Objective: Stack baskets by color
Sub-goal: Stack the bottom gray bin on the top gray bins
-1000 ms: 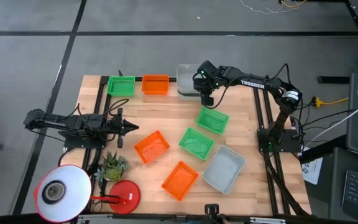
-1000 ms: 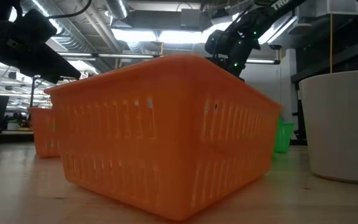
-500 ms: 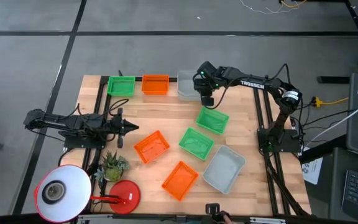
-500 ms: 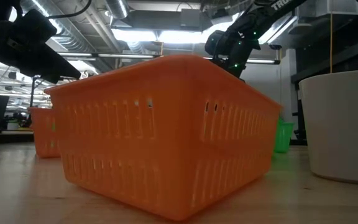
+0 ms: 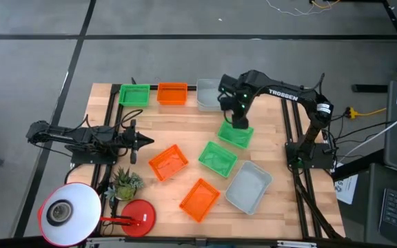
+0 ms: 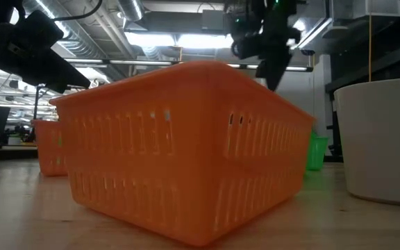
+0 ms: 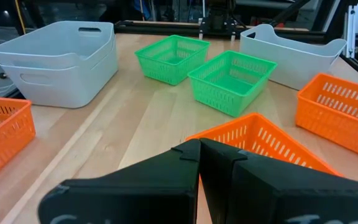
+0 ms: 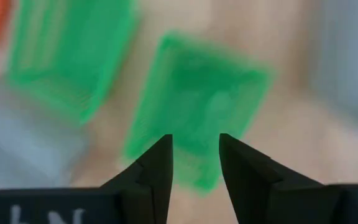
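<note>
While your left claw (image 5: 142, 141) waits pressed shut over the left side of the tabletop (image 5: 185, 131), nothing on that side has moved. Nearest the front edge lie one orange basket (image 5: 199, 199) and a grey basket (image 5: 248, 187); behind them another orange one (image 5: 168, 162) and a green basket (image 5: 218, 158). Farther back, your right claw (image 5: 240, 121) has left the grey stack (image 5: 208, 93) at the far edge, spread its fingers with nothing between them, and now hangs over a second green basket (image 5: 236, 135). That suggests the grey drop is done and green is next; the far green target (image 5: 134, 94) sits beside an orange one (image 5: 172, 93).
</note>
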Robot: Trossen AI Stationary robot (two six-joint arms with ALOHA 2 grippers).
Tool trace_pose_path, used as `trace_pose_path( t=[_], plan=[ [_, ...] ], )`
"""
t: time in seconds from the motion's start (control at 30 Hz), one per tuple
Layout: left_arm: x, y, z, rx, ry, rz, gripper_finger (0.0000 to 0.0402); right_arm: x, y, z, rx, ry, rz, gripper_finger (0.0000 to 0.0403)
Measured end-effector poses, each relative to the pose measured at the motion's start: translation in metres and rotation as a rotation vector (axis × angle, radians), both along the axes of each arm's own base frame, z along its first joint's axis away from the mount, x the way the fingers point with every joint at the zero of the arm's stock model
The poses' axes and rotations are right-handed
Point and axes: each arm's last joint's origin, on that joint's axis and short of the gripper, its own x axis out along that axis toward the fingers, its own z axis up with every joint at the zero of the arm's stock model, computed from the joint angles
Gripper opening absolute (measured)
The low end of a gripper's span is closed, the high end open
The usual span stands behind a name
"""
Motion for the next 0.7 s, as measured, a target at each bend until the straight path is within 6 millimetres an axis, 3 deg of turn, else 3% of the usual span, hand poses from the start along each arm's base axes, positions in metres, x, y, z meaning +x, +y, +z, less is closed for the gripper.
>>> trace_pose_path(
  t=[0.13,0.33,0.57,0.7],
  plan=[
    [0.000,0.000,0.000,0.000,0.000,0.000,0.0000,-0.013,0.035,0.010,0.038,0.060,-0.003,0.0127],
    [0.000,0.000,0.000,0.000,0.000,0.000,0.0000,-0.043,0.094,0.010,0.058,0.102,-0.086,0.0119],
    [0.000,0.000,0.000,0.000,0.000,0.000,0.0000,-0.076,0.160,-0.016,0.139,0.133,-0.139,0.0119],
    [0.000,0.000,0.000,0.001,-0.001,0.008,0.0000,-0.086,0.186,-0.029,0.114,0.101,-0.132,0.0119]
  ],
)
